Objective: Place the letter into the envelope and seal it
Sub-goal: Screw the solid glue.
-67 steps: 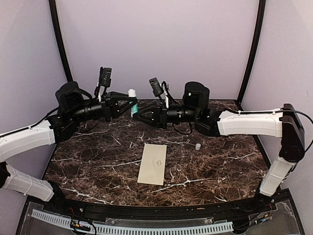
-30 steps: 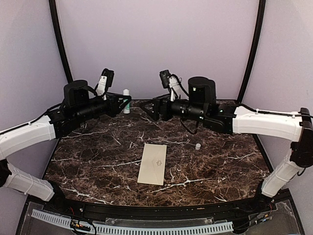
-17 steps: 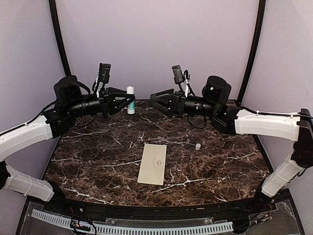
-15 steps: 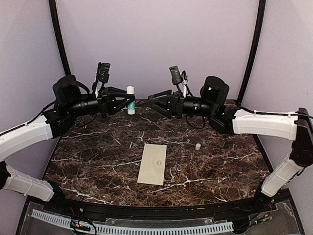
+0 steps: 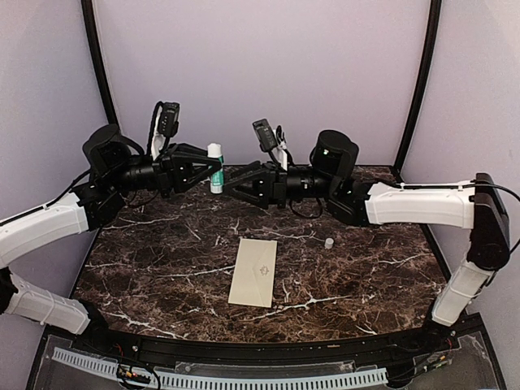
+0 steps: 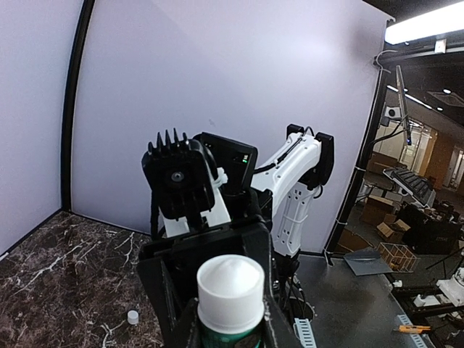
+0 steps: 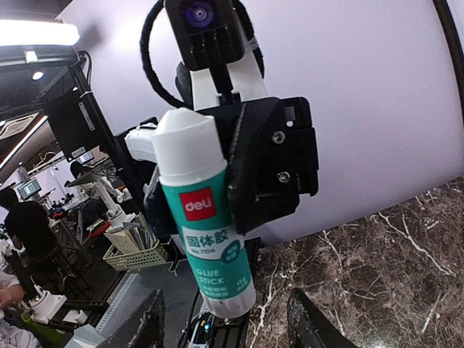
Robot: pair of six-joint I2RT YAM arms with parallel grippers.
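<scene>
The cream envelope [image 5: 253,271] lies flat at the middle of the marble table [image 5: 162,268], with a faint emblem on its face. My left gripper [image 5: 213,169] is shut on a green and white glue stick [image 5: 214,166], held upright above the table's back edge. The stick's white top shows at the bottom middle of the left wrist view [image 6: 230,283]. My right gripper [image 5: 231,184] is open and empty, just right of the stick and facing it. In the right wrist view the stick [image 7: 206,232] stands between my spread fingers [image 7: 148,326].
A small white cap [image 5: 329,242] lies on the table right of the envelope, and also shows in the left wrist view [image 6: 133,316]. Both arms hang over the table's back edge, near the purple back wall [image 5: 260,73].
My right gripper swung away to the right, then came back left, close to the glue stick. My left gripper kept hold of the stick and barely moved. The envelope has not moved.
</scene>
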